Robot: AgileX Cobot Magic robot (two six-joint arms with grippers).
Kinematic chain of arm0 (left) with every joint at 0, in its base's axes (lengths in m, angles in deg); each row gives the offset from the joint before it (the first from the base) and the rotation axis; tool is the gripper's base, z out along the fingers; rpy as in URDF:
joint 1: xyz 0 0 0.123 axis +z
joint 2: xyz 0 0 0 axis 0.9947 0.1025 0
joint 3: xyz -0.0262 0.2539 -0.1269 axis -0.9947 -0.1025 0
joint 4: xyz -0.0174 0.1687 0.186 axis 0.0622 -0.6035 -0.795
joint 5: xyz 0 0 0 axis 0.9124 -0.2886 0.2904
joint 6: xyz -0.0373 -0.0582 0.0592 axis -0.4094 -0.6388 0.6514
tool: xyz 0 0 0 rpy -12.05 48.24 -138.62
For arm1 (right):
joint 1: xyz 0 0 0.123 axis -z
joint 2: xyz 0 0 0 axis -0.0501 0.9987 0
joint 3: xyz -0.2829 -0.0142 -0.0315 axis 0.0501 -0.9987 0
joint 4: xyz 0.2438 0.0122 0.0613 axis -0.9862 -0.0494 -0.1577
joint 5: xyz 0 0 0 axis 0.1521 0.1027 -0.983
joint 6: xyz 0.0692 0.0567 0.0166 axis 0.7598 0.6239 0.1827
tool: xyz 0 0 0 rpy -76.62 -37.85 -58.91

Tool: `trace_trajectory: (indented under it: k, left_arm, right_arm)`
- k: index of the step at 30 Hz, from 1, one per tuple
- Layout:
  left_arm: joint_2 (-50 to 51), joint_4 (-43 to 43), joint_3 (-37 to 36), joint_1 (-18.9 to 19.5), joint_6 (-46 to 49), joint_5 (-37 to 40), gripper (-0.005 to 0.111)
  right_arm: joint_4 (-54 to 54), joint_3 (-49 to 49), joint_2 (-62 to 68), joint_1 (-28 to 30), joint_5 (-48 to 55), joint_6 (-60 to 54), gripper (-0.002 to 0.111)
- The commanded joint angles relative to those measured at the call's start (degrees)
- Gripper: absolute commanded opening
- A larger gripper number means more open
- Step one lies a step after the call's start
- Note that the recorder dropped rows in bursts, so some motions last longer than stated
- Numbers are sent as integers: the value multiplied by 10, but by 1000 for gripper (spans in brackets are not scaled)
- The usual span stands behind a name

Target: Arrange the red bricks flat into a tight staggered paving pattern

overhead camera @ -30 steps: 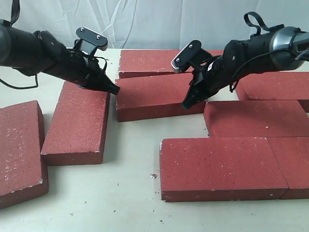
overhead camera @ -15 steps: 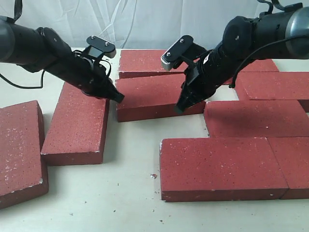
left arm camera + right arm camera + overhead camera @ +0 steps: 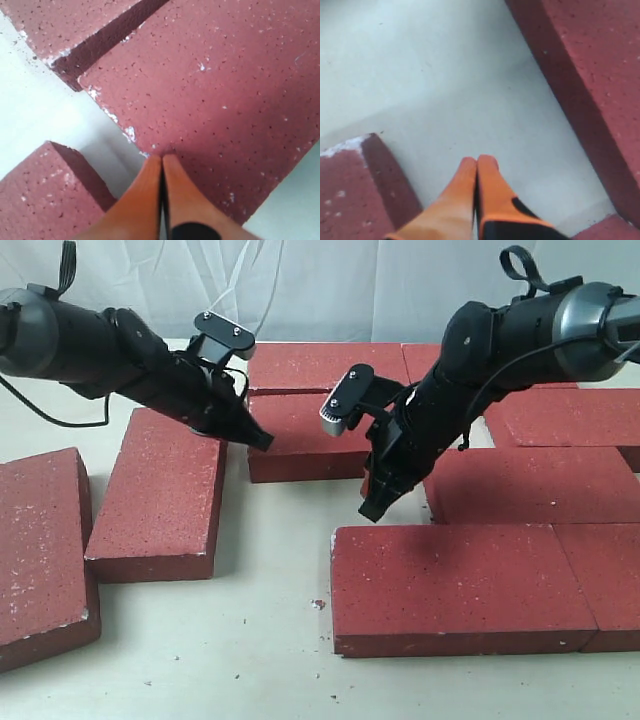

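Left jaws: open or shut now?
Shut. On the left gripper the jaws touch along their length, nothing between them, tips at a brick.

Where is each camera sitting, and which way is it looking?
Exterior view: off the arms, facing across the table at the red bricks; left arm and right arm show.
Left wrist view: on the left arm, looking past the shut left gripper at a middle brick.
Right wrist view: on the right arm, looking past the shut right gripper at bare table.
Shared: the exterior and left wrist views both show that middle brick.
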Motion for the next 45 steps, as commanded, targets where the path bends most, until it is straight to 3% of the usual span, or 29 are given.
trace_trajectory:
  k: [1, 11, 21, 27, 36, 45]
  left_arm:
    - [1, 8, 2, -6, 0, -34, 0]
    - [-10, -20, 2, -4, -1, -31, 0]
    - [-19, -33, -1, 25, -26, 34, 0]
    - [-11, -29, -1, 6, -13, 16, 0]
    - [5, -25, 2, 0, -13, -4, 0]
    - [2, -5, 2, -10, -13, -8, 0]
  right_arm:
    - [2, 1, 18, 0, -83, -11, -1]
    - [-3, 1, 29, 0, -170, -11, -1]
    - [-27, 1, 27, 0, -190, -11, -1]
    - [-58, 1, -14, -1, -152, -7, -1]
    - [-40, 1, -31, -1, -8, -1, -1]
    - [-23, 1, -2, -1, -38, -1, -1]
